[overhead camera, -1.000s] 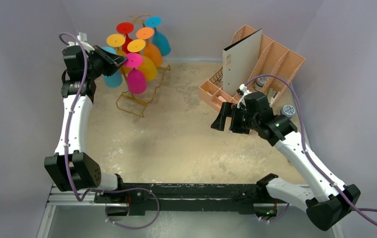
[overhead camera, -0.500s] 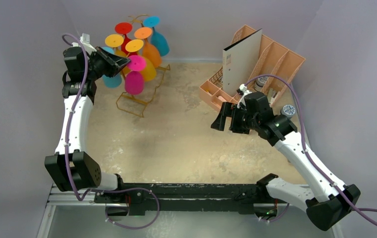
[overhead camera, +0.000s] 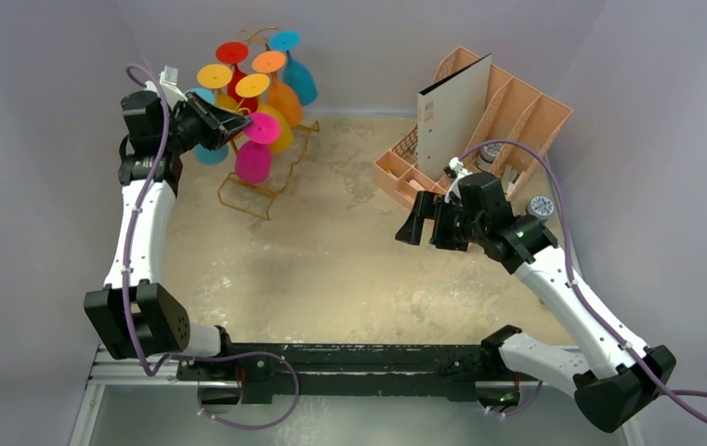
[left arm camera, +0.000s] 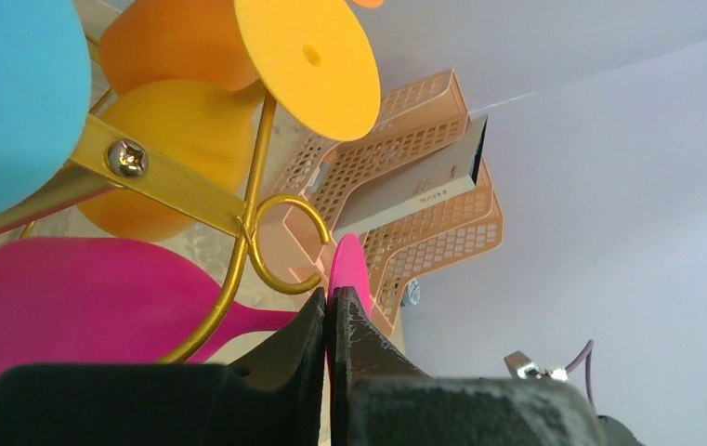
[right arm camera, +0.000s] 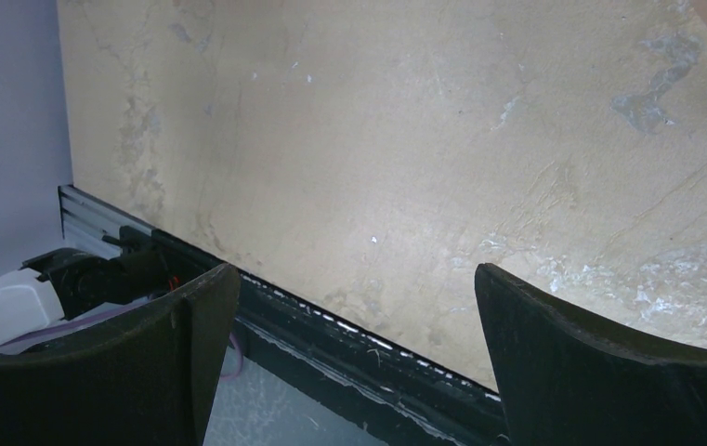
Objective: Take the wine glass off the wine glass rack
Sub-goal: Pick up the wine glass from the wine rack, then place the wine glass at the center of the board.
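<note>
Left gripper (overhead camera: 236,121) clamping thin foot disc of pink wine glass (overhead camera: 254,160), upper left of frame, held bowl-down, stem out of hook on gold wire wine glass rack (overhead camera: 266,190). Smooth yellow, orange, blue neighbour glasses (overhead camera: 286,98) crowding close. Curled hook (left arm camera: 280,243) sitting beside fingertips (left arm camera: 310,321). Right gripper (overhead camera: 421,223) hovering centre right, jaws apart, near peach organiser (overhead camera: 526,116).

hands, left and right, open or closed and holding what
Left hand: closed on the foot of the pink wine glass.
Right hand: open, holding nothing.
</note>
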Available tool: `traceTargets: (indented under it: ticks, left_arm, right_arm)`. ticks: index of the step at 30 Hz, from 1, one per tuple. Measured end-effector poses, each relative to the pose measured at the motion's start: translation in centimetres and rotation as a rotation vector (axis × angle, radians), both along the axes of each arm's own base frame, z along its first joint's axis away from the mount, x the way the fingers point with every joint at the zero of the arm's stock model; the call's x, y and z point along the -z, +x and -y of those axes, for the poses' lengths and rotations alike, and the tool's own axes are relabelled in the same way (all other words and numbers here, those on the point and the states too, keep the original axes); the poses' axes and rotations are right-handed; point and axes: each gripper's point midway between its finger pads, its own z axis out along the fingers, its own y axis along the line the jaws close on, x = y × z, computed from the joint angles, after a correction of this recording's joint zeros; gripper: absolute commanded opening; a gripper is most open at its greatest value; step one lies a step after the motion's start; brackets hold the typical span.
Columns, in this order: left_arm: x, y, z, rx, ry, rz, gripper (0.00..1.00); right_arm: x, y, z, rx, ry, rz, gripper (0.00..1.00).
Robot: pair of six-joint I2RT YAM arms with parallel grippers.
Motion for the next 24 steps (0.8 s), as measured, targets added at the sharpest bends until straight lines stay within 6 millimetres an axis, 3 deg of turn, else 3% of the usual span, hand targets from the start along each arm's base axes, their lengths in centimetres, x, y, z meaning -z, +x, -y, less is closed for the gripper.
traceTargets:
  ticks: [9, 15, 20, 24]
  left_arm:
    - [0.0, -1.5, 1.1, 0.103, 0.044, 0.044, 0.0]
    - [-0.1, -4.0, 2.4, 0.192, 0.109, 0.109, 0.0]
    - [0.0, -7.3, 7.2, 0.354, 0.198, 0.188, 0.0]
    - [2.1, -10.7, 10.5, 0.485, 0.209, 0.206, 0.0]
  right_arm:
    - [-0.6, 0.5, -0.4, -0.005, 0.022, 0.031, 0.99]
    - [-1.8, 1.1, -1.5, -0.032, 0.082, 0.071, 0.97]
    - [-2.4, 1.7, -3.1, -0.051, 0.172, 0.1, 0.91]
    - [-3.1, 2.6, -4.6, -0.061, 0.276, 0.142, 0.84]
